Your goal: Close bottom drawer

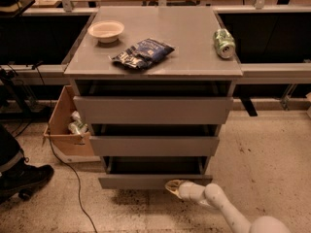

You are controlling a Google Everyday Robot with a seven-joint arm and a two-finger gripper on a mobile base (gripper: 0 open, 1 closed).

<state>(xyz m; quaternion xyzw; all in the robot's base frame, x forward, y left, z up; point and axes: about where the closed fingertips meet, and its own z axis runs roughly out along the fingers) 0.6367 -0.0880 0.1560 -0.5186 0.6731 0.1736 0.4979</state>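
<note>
Reaching in from the lower right corner, the white arm (228, 210) runs low over the speckled floor (272, 159), slanting up and to the left from a rounded shoulder segment at the frame's edge to a bulbous joint, then continuing almost level toward the cabinet. At its end the pincer (175, 186) lies nearly horizontal, its pale yellowish tip pointing left and meeting the lower edge of the bottom drawer (146, 181), right of the middle of that front; whether the pincer is apart or together cannot be told. The bottom drawer stands pulled out, its slim grey front forward of the cabinet body and its dark tray open to view above it. Above it the middle drawer (154, 145) and the taller top drawer (153, 109) also show dark gaps behind their fronts. On the grey bench (194, 62) above rest a pale bowl (106, 31) at the back left, a dark blue snack bag (142, 54) near the middle, and a green can (224, 43) lying on its side by the right edge. Left of the cabinet sits an open cardboard box (62, 115) with cans inside, a black cable (73, 188) trails over the floor, and a dark shoe (24, 178) shows at the left edge.
</note>
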